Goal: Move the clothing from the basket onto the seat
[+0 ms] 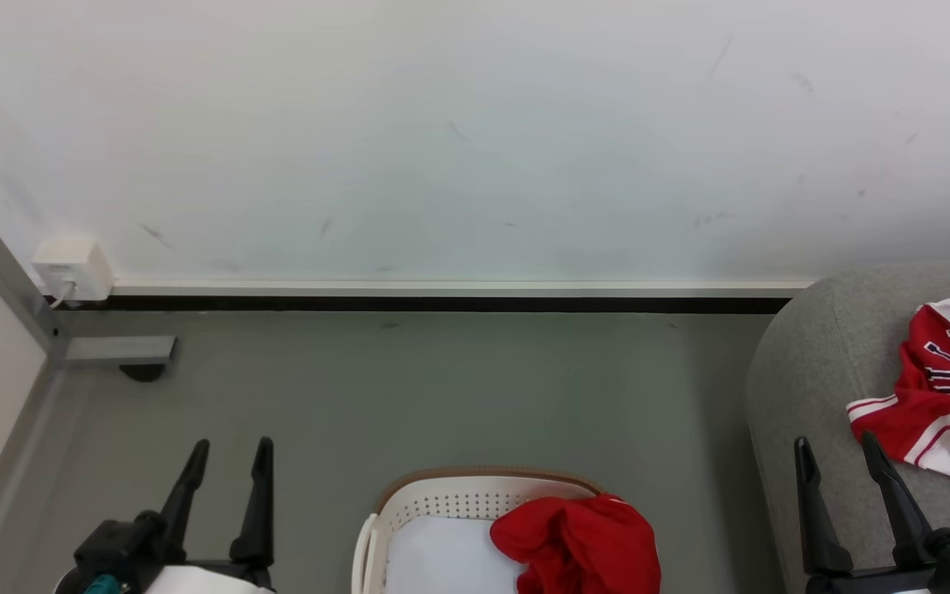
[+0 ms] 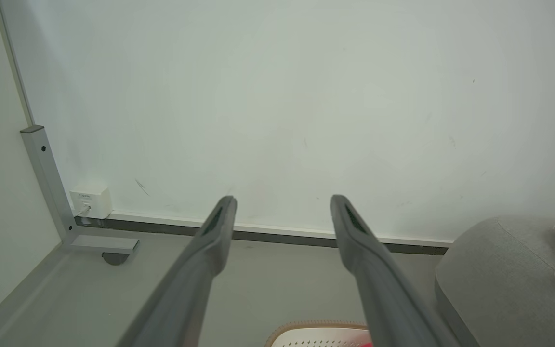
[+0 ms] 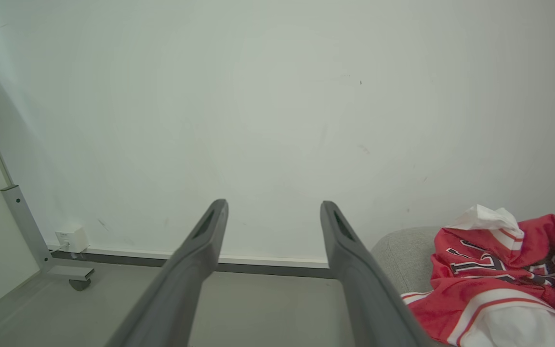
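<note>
Grey floor point(image 1: 442, 388): basket point(image 1: 458, 499) centre, sofa point(image 1: 821, 363) right with jersey point(image 1: 937, 404) on it, partition foot point(image 1: 116, 351) left.

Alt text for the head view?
A red garment sits bunched in a white basket on the floor; a numbered red jersey lies on the grey sofa at right. The left gripper and right gripper are open, empty.
</note>
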`<state>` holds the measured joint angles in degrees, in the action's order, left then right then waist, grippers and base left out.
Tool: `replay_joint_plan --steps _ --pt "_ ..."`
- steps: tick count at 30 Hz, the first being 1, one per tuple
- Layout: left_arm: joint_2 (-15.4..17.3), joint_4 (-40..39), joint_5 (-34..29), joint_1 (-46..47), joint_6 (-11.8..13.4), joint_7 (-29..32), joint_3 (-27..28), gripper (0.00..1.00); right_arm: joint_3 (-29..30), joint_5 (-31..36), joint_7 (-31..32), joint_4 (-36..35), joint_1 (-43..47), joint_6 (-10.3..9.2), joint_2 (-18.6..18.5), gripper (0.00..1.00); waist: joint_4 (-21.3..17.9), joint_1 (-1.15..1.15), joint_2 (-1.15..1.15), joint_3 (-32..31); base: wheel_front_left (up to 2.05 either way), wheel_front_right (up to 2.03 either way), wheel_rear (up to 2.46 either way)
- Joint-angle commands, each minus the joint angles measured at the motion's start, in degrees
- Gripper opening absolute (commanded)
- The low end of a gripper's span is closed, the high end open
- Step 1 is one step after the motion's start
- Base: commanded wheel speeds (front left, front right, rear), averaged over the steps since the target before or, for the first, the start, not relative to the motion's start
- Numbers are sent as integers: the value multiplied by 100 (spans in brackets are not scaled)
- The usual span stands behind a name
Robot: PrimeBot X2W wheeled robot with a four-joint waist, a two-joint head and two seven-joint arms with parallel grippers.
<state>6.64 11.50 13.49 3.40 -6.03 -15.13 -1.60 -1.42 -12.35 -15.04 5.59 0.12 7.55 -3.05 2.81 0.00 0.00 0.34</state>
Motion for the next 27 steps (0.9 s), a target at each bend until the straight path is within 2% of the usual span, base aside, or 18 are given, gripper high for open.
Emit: replay_joint_plan --steps 1,18,27 --pt "6 18 -101 13 -17 -3 37 100 4 52 -18 -29 10 -12 9 100 -9 0 0 0 0 0 0" --pt "-146 97 -256 83 -132 -3 164 100 -51 -23 -19 -52 -101 -12 14 100 -196 0 0 65 0 0 0" --pt "-110 211 -220 209 -146 -3 61 100 -36 78 -18 -114 -325 -13 12 100 -620 0 0 355 0 0 0"
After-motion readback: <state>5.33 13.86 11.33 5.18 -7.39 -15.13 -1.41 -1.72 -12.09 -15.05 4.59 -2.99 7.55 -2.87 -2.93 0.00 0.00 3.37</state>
